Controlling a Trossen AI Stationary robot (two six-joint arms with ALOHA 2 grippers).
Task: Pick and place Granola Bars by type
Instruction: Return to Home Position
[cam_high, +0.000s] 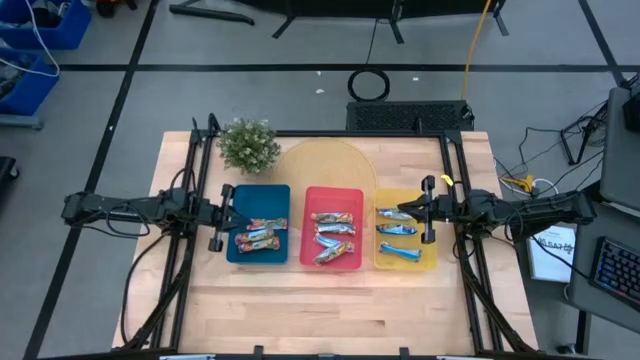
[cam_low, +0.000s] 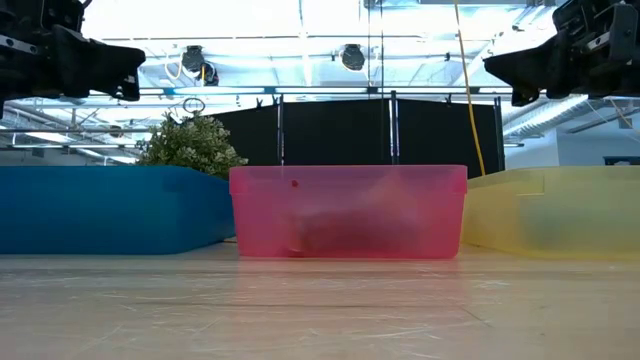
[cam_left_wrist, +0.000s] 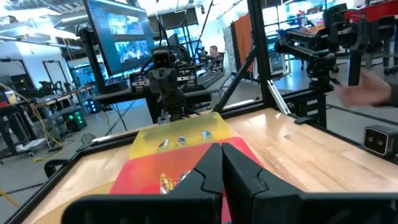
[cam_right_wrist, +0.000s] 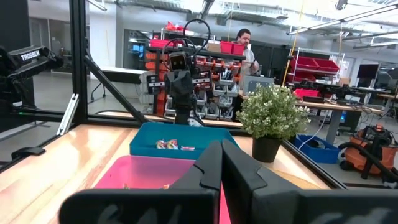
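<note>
Three trays stand side by side in the high view: a blue tray (cam_high: 244, 199) on the left holds red-green multicolour bars (cam_high: 260, 236), a pink tray (cam_high: 306, 228) in the middle holds both blue and multicolour bars (cam_high: 333, 238), and a yellow tray (cam_high: 428, 260) on the right holds blue bars (cam_high: 398, 240). My left gripper (cam_high: 229, 212) hovers shut and empty above the blue tray's left edge. My right gripper (cam_high: 403, 211) hovers shut and empty above the yellow tray's upper part. Both show raised above the trays in the low view.
A small potted plant (cam_high: 247, 144) stands at the far left of the table, behind the blue tray. A pale round board (cam_high: 325, 165) lies behind the trays. Bare wooden tabletop (cam_high: 330, 305) lies in front of the trays. A person shows in the room beyond (cam_right_wrist: 245, 43).
</note>
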